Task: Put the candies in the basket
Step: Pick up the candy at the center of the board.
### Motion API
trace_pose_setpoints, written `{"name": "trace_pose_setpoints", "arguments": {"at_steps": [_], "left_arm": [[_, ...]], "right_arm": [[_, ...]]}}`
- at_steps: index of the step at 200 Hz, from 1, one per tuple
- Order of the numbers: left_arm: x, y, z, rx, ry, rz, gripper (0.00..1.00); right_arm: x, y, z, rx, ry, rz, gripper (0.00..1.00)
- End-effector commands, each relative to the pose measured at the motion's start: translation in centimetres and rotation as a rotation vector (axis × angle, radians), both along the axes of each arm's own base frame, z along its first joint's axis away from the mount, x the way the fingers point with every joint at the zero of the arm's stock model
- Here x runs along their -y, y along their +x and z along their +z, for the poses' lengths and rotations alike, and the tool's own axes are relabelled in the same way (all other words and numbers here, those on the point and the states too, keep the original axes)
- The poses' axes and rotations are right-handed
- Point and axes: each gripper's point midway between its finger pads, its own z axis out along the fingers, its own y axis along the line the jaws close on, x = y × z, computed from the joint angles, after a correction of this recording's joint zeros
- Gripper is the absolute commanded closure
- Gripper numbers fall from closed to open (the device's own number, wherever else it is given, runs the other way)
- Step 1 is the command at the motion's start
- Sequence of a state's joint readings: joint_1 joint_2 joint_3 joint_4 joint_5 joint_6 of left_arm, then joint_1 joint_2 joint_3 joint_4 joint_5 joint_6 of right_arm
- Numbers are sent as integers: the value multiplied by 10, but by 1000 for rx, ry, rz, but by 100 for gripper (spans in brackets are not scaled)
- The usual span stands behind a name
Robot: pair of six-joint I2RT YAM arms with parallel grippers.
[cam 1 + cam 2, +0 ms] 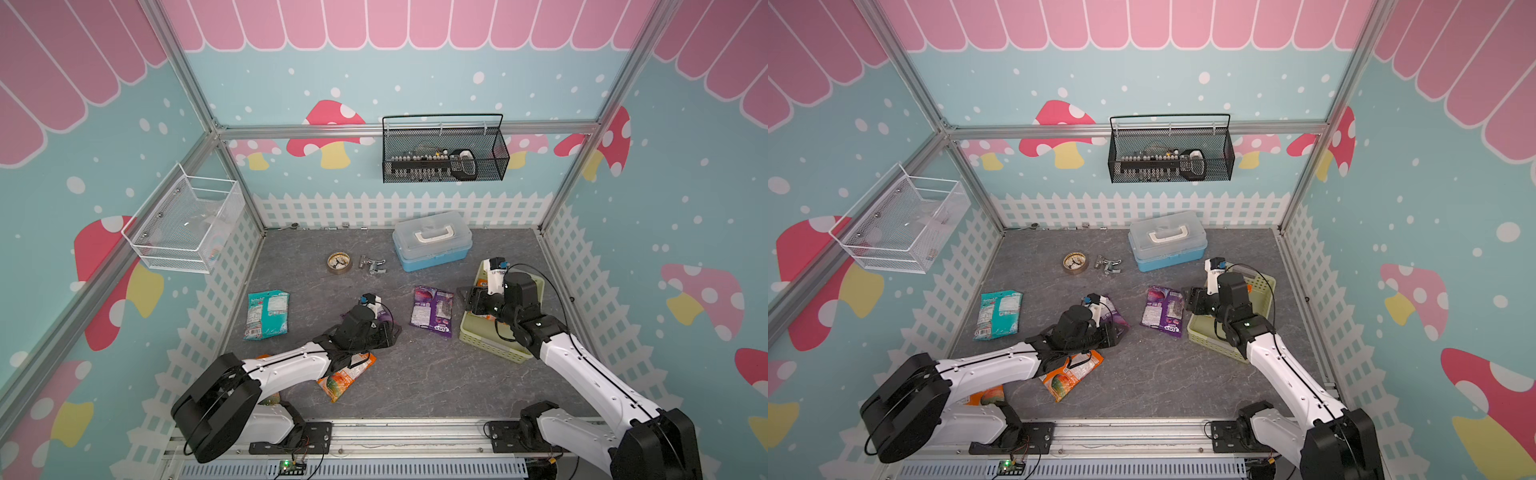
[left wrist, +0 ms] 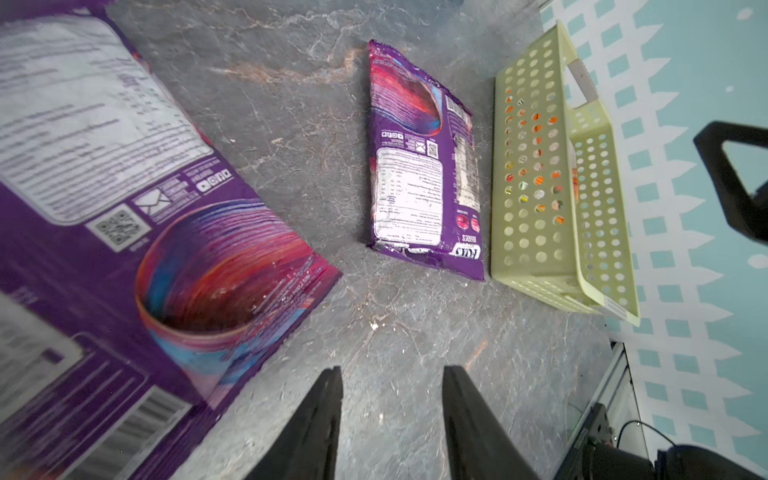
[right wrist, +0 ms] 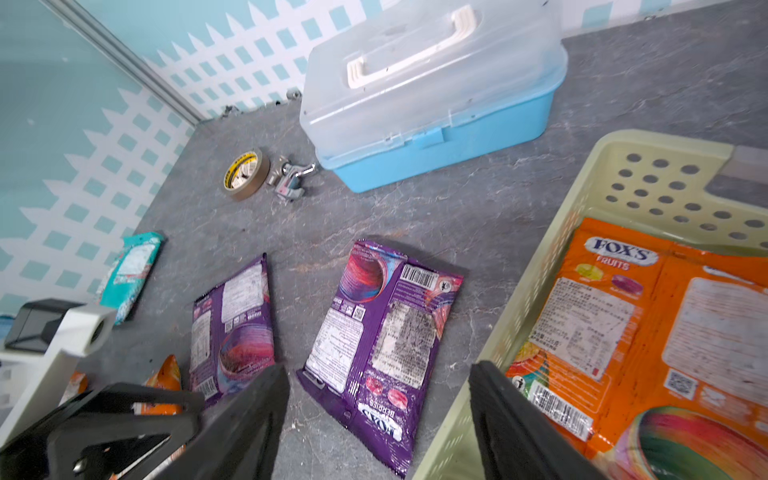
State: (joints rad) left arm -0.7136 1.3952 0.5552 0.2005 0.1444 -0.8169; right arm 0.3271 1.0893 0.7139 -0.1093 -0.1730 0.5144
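Observation:
The pale yellow-green basket (image 1: 494, 340) (image 2: 536, 249) stands at the right with an orange candy bag (image 3: 644, 332) lying in it. My right gripper (image 1: 463, 297) (image 3: 378, 370) hangs open and empty over the basket's left rim. One purple candy bag (image 1: 432, 309) (image 2: 424, 166) lies flat just left of the basket. My left gripper (image 1: 395, 332) (image 2: 392, 370) is low beside a second purple bag (image 1: 1115, 316) (image 2: 124, 208), jaws apart with only bare table between them. A teal bag (image 1: 267, 314) lies far left. Another orange bag (image 1: 345, 378) lies under the left arm.
A blue toolbox with a clear lid (image 1: 432, 243) stands at the back, with a tape roll (image 1: 339, 262) and a small metal part (image 1: 372, 266) to its left. A black wire basket (image 1: 444, 153) hangs on the back wall, a white one (image 1: 183, 226) on the left wall.

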Motion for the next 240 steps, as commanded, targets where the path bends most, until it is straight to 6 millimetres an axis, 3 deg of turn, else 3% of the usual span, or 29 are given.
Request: {"name": "trace_pose_setpoints", "arguments": {"at_steps": [1, 43, 84, 120, 172, 224, 240], "left_arm": [[17, 30, 17, 42, -71, 59, 58], [38, 45, -11, 10, -14, 5, 59], [58, 45, -34, -55, -32, -79, 60], [60, 40, -55, -118, -28, -84, 59], [60, 41, -56, -153, -66, -56, 61], [55, 56, -38, -147, -187, -32, 100], [48, 59, -29, -140, -208, -17, 100]], "right_arm": [[-2, -5, -6, -5, -47, 22, 25], [-14, -8, -11, -8, -152, 70, 28], [-29, 9, -23, -94, -177, -20, 29], [-44, 30, -36, -138, -193, -54, 28], [-53, 31, -45, -144, -192, -33, 28], [-69, 20, -46, -119, -205, 89, 25], [-74, 12, -48, -92, -254, 169, 24]]}}
